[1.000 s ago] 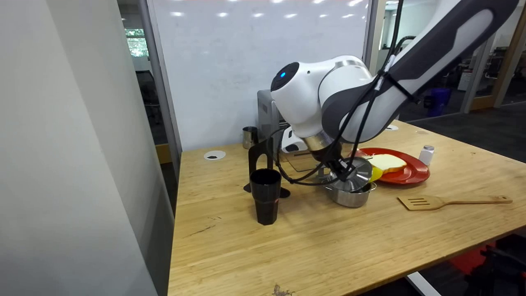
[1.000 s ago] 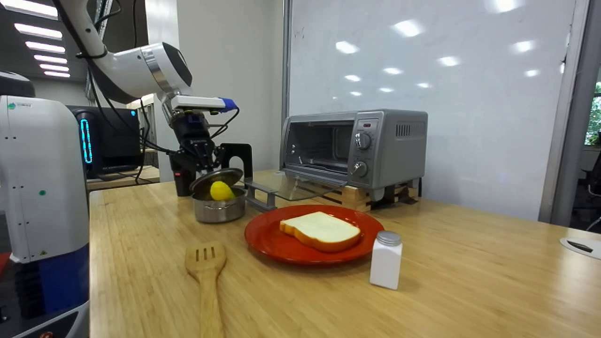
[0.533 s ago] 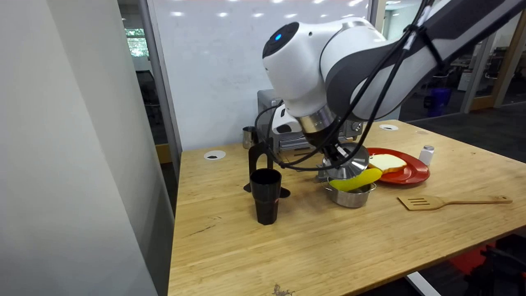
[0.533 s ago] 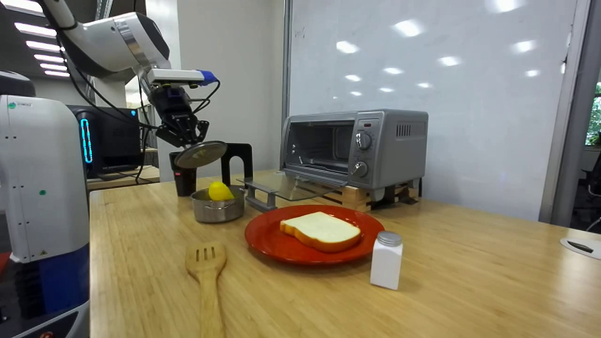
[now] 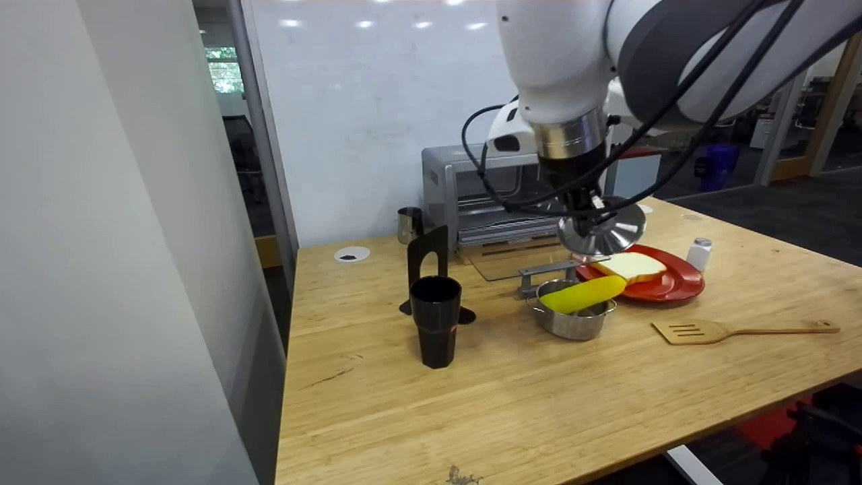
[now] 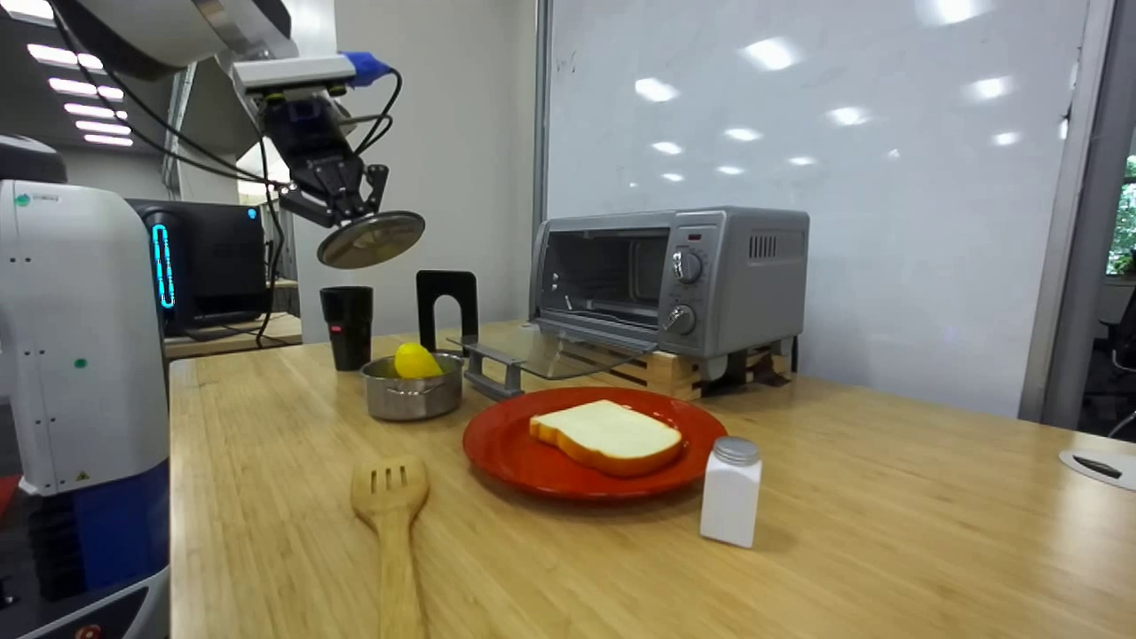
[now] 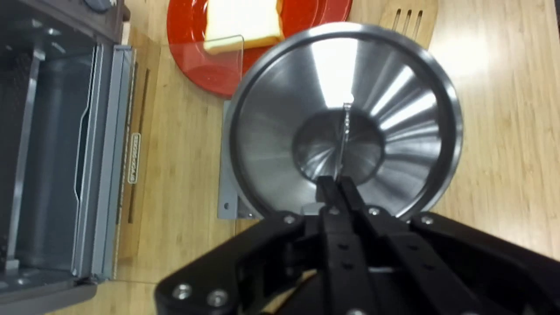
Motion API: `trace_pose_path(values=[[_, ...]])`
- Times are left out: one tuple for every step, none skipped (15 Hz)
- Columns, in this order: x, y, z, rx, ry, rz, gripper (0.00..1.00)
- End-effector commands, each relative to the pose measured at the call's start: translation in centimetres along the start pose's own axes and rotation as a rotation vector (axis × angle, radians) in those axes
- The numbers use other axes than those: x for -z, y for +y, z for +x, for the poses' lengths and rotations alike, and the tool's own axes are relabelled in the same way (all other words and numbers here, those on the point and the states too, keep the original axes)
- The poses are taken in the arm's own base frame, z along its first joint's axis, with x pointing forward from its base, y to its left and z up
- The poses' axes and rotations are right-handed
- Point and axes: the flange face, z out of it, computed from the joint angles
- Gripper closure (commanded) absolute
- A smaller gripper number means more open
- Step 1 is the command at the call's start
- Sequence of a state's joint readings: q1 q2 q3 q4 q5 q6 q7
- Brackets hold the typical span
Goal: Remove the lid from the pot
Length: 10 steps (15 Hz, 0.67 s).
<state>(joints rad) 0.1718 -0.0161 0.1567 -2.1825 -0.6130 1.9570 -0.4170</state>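
Lid [image 5: 616, 232]: hangs tilted in the air, well apart from the pot [image 5: 572, 327]; the wrist view shows its shiny top, and its underside [image 6: 372, 240] comes only in an exterior view
Gripper [image 7: 336, 180]: fingertips drawn together, holding the lid's handle [image 7: 344, 135], plainest in the wrist view; in an exterior view a black cable [image 5: 510, 205] crosses in front of it
Pot: upright and uncovered on the table [image 5: 404, 417], seen in both exterior views but not in the wrist view
Yellow thing [image 5: 583, 294]: rests in the pot, its length plain in an exterior view; just a rounded end [image 6: 416, 361] shows above the rim in an exterior view
Toaster oven [image 6: 754, 293]: door down; the wrist view looks into its chamber [image 7: 48, 131], while both knobs [image 6: 686, 266] show whole in an exterior view
Red plate [image 6: 506, 470]: bears a bread slice [image 6: 608, 430], in all three views, cut by the frame in the wrist view
White shaker [image 6: 730, 501]: in both exterior views only
Steel cup [image 5: 409, 225]: near the black stand [image 5: 434, 240], in an exterior view alone
Spatula [image 5: 693, 331]: entire in an exterior view; the wrist view has only part of its slotted head [image 7: 429, 19]
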Motion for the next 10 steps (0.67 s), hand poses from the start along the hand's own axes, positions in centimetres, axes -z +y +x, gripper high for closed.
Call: trace_pose_path(values=[[-1.5, -0.8, -6.5, -0.19, 0.067, 0.012, 0.99], [-1.8, -0.7, -8.3, -0.244, 0.082, 0.02, 0.99], [-2.6, -0.8, -10.0, -0.296, 0.1, 0.024, 0.99], [-3.1, -0.7, -11.8, -0.348, 0.115, 0.032, 0.99], [-3.9, -0.8, -13.5, -0.4, 0.134, 0.038, 0.99], [-4.5, -0.8, -15.1, -0.45, 0.15, 0.047, 0.99], [-5.2, -0.9, -16.7, -0.502, 0.168, 0.055, 0.99], [-5.9, -1.0, -18.1, -0.554, 0.185, 0.062, 0.99], [-6.7, -1.1, -19.6, -0.607, 0.203, 0.069, 0.99], [-7.1, -1.1, -20.8, -0.658, 0.219, 0.077, 0.99]])
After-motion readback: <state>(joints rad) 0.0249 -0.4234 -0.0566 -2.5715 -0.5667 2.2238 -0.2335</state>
